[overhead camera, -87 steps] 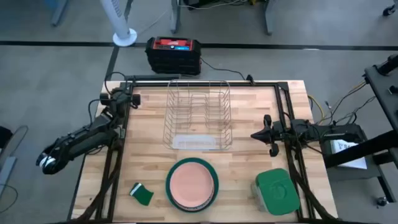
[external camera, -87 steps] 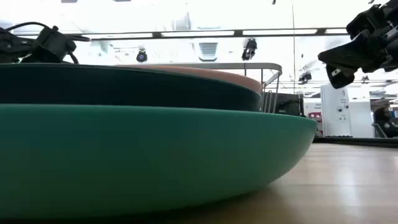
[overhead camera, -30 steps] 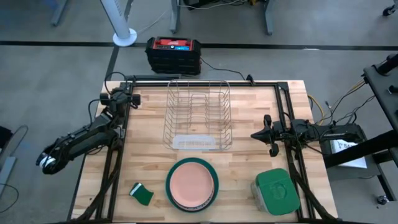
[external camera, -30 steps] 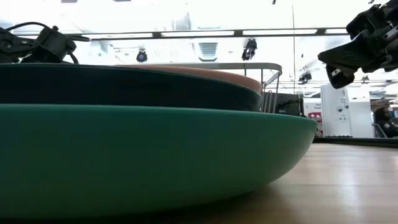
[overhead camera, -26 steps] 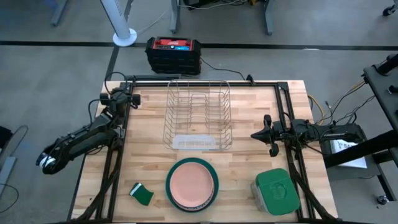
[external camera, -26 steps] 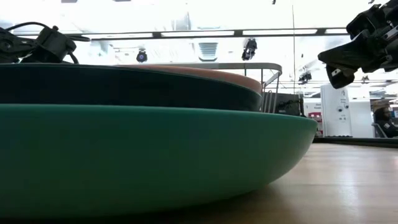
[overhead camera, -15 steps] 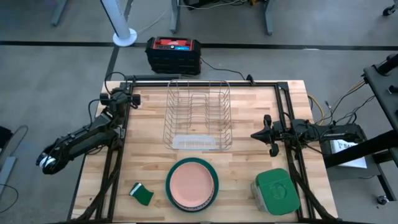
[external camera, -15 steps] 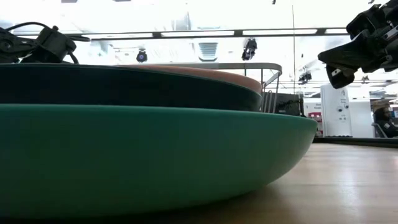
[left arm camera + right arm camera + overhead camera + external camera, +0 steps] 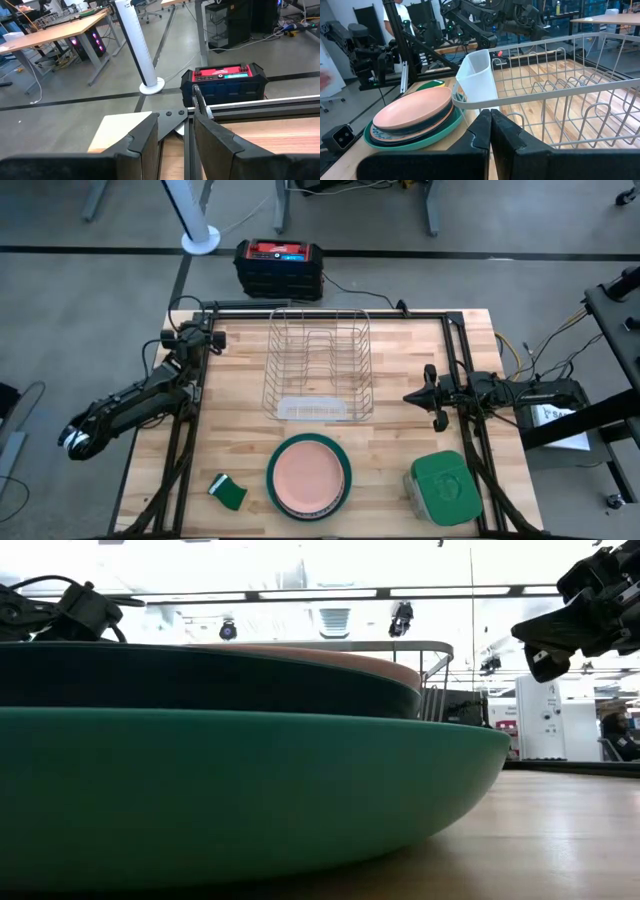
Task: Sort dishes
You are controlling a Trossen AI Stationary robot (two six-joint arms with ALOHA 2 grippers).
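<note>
Four plates lie stacked near the table's front edge: a salmon-pink plate (image 9: 308, 475) on top, a dark teal plate (image 9: 431, 122) under it, a white plate with ornament (image 9: 378, 134) below that, and a bright teal-green plate (image 9: 250, 790) at the bottom on the table. My left gripper (image 9: 220, 339) hovers at the table's far left corner, its fingers a little apart (image 9: 175, 127) and empty. My right gripper (image 9: 408, 397) hovers near the right edge, shut (image 9: 490, 117) and empty, pointing toward the rack and the stack.
A wire dish rack (image 9: 320, 365) stands at the middle far side, with a white cup (image 9: 477, 75) on its near end. A square green-lidded container (image 9: 445, 487) sits at the front right. A small green sponge (image 9: 228, 491) lies at the front left.
</note>
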